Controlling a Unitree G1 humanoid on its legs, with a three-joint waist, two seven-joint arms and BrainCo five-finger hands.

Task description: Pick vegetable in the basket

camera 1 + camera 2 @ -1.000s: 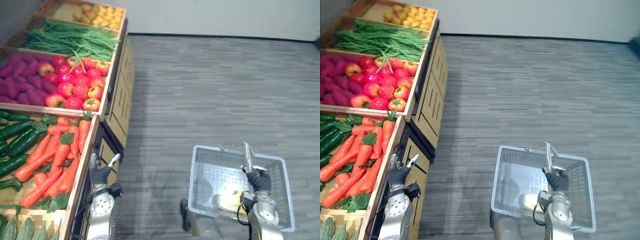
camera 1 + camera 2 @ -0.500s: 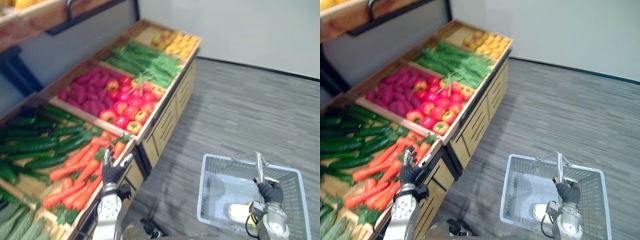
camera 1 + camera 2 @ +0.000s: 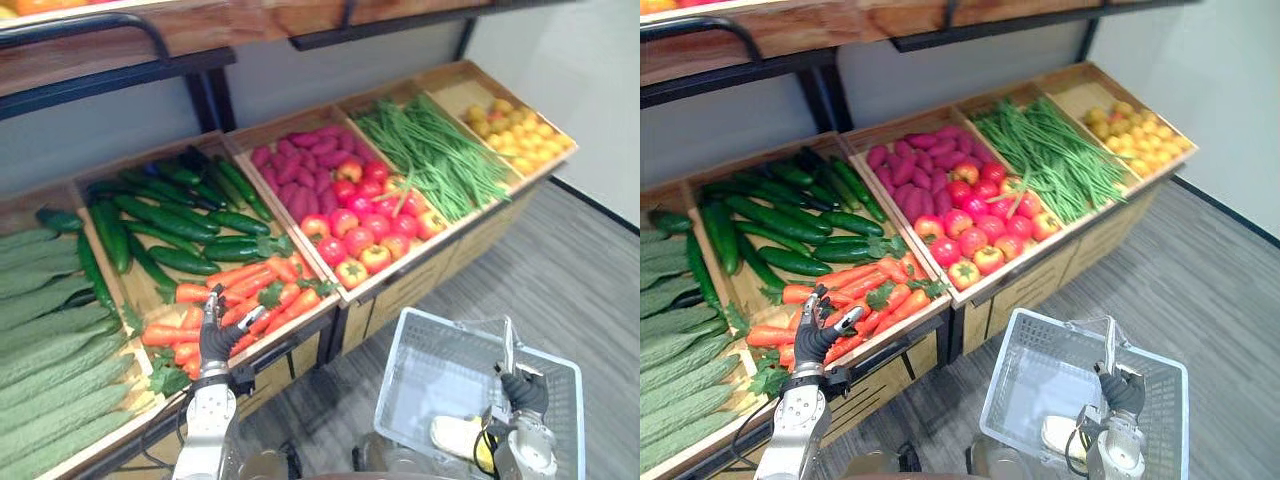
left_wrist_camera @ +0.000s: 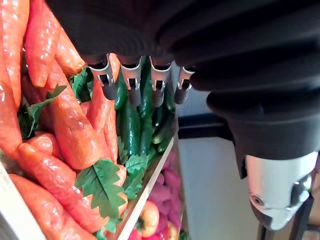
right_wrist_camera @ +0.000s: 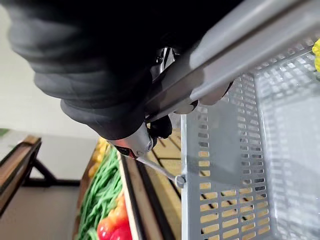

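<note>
While the right hand [image 3: 522, 390] clamps the basket [image 3: 420, 372] by its handle [image 3: 508, 345], the left hand [image 3: 217, 342] hovers, fingers apart, just above the carrots [image 3: 240, 290] in their crate [image 3: 300, 330]: the reach, I judge, calling next for lowering and closing round one.

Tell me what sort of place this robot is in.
Likely a grocery store's produce section, or a mock-up: sloped wooden bins sorted into carrots, cucumbers and green beans, plus a grey shopping basket held by the right robot hand.

Wooden stand [image 3: 1092, 238], separate bins: gourds [image 3: 675, 350], cucumbers [image 3: 780, 220], carrots [image 3: 855, 285], purple sweet potatoes [image 3: 910, 165], tomatoes [image 3: 975, 235], green beans [image 3: 1050, 155], yellow fruit [image 3: 1135, 130].
</note>
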